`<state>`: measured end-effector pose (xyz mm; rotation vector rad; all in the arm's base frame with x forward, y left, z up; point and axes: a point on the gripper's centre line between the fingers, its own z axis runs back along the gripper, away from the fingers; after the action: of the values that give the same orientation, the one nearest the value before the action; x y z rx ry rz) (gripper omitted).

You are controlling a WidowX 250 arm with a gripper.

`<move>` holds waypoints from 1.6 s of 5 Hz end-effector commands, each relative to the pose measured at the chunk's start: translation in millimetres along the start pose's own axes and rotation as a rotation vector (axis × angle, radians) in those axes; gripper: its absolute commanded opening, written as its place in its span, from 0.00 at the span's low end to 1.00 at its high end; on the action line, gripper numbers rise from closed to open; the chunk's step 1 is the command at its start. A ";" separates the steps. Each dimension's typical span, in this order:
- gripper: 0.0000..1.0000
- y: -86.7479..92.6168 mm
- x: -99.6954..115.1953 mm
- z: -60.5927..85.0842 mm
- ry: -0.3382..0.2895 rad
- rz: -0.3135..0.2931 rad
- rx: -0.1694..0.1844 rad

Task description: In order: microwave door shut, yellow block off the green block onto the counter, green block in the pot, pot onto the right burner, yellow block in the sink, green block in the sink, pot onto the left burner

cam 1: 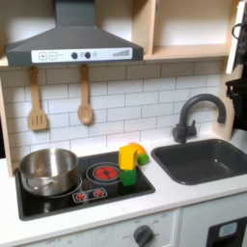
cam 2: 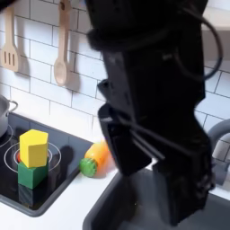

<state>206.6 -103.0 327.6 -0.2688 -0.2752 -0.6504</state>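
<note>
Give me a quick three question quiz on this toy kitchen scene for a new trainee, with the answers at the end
1. True or false: the yellow block sits on top of the green block.
2. In the first exterior view, which burner is the pot on? A) that view's left one B) that view's right one C) neither, it is in the sink
3. Fill in: in the second exterior view, the orange-and-green toy vegetable lies on the white ____.

Key
1. True; the stack stands just beside the red burner.
2. A; the sink holds no pot.
3. Counter, just off the edge of the black cooktop.
</note>
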 end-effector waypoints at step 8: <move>1.00 101.5 61.9 16.7 -0.101 0.161 0.088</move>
<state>314.4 -53.9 347.3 -0.2360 -0.3724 -0.4649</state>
